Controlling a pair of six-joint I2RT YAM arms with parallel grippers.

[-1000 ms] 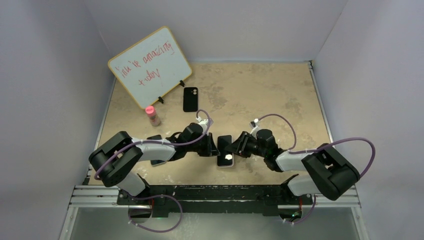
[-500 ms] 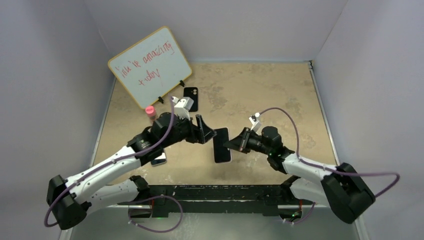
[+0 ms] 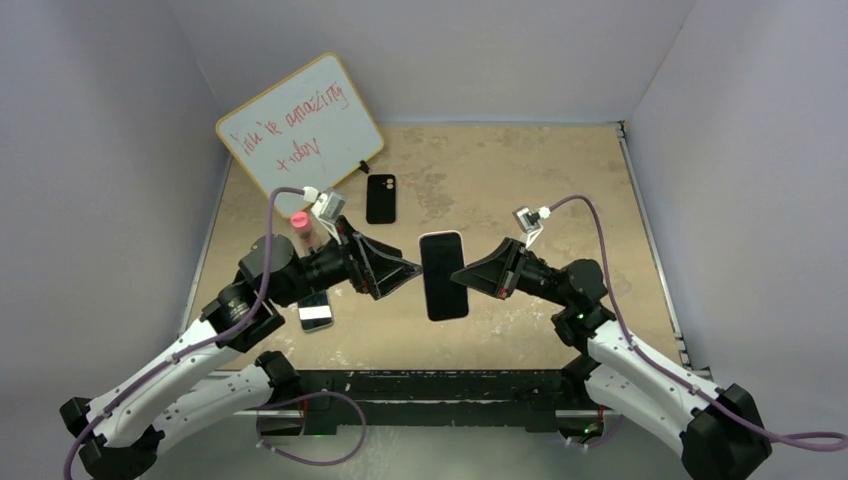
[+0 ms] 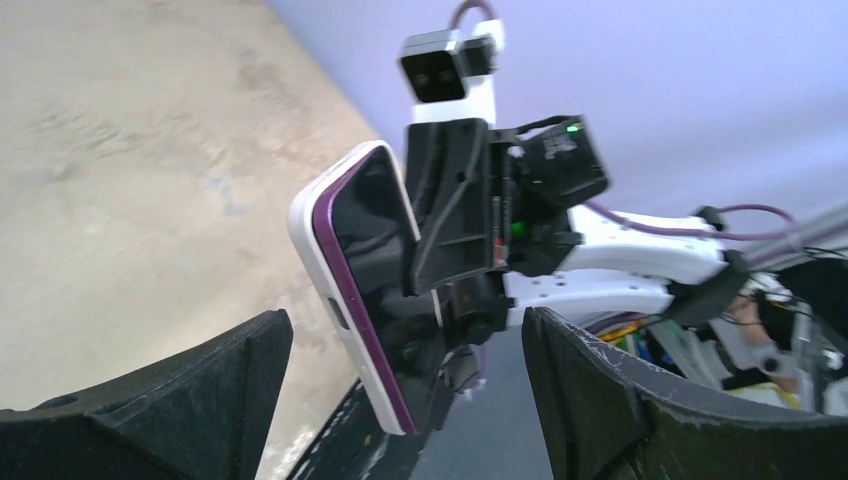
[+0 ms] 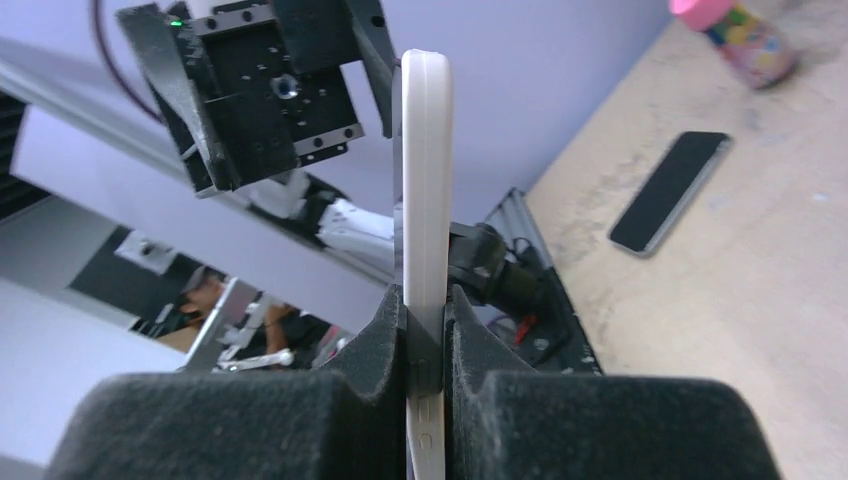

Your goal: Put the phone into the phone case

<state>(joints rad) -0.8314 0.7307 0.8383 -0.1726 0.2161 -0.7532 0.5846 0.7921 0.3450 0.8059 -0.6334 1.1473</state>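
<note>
One white-edged phone (image 3: 444, 275) now aloft; left jaws opened.

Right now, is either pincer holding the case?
No, the case lies flat on the table near the whiteboard, apart from the left pincer and the right pincer.

The top external camera looks down from above and behind over the whole worktop (image 3: 520, 180). Each wrist camera peers closely between its own fingers (image 4: 620, 400) toward the opposite arm (image 4: 620, 262); all three share the raised white-edged phone (image 3: 443, 275).
</note>
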